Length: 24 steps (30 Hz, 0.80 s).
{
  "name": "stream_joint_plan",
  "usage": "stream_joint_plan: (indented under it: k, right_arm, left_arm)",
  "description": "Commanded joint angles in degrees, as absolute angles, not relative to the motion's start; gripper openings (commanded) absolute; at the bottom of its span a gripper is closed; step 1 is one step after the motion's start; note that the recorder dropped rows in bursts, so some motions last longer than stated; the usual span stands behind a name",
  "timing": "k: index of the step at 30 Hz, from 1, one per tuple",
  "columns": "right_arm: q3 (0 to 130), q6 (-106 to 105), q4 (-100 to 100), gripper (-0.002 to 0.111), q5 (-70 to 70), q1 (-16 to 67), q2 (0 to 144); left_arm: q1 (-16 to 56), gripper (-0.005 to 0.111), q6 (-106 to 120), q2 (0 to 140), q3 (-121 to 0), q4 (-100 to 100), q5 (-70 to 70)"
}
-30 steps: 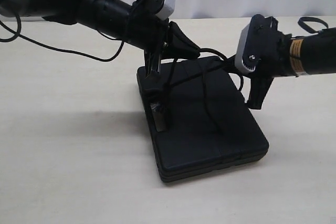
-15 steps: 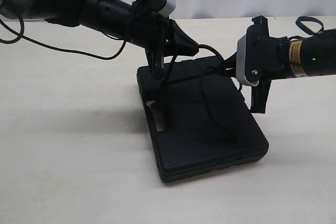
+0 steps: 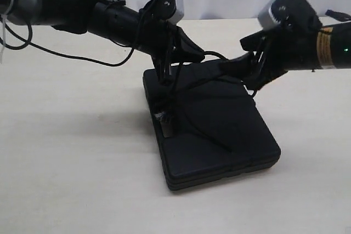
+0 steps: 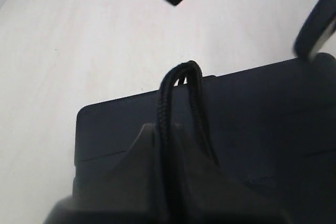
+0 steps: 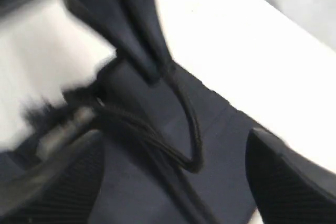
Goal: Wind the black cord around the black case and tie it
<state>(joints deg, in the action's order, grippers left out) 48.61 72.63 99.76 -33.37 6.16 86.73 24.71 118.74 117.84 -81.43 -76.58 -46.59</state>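
cord (image 4: 181, 85) in left end effector (image 4: 164, 136), over case (image 4: 262, 119)

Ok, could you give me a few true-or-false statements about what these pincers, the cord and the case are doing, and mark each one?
1. The black case lies flat on the table. True.
2. The left pincer is shut on the black cord. True.
3. The right pincer grips the cord as well. False: its jaws stand wide open, holding nothing.
4. The cord lies coiled on the table beside the case. False: it runs across the case's top.
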Motion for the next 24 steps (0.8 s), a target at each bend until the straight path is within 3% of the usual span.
stream_joint_plan:
  k: [1, 4, 9, 16, 24]
  right_arm:
    - [46.6, 96.0, 99.9, 0.068, -50.5, 6.1, 83.3]
    - [42.1, 91.9, 99.9, 0.061, -51.8, 8.7, 83.3]
    - [39.0, 85.9, 99.9, 0.061, -28.0, 19.0, 83.3]
    - [39.2, 87.5, 99.9, 0.061, -15.1, 30.3, 86.1]
    - [40.4, 90.4, 99.9, 0.061, -4.4, 32.6, 95.9]
  left_arm:
    - [24.4, 0.000, 118.3, 117.8, -81.4, -76.6, -47.0]
    - [24.4, 0.000, 118.2, 117.8, -81.4, -76.6, -47.0]
    - [24.4, 0.000, 118.2, 117.8, -81.4, -76.6, -47.0]
    - [24.4, 0.000, 118.2, 117.8, -81.4, -76.6, -47.3]
    - [24.4, 0.000, 118.2, 117.8, -81.4, -76.7, -47.5]
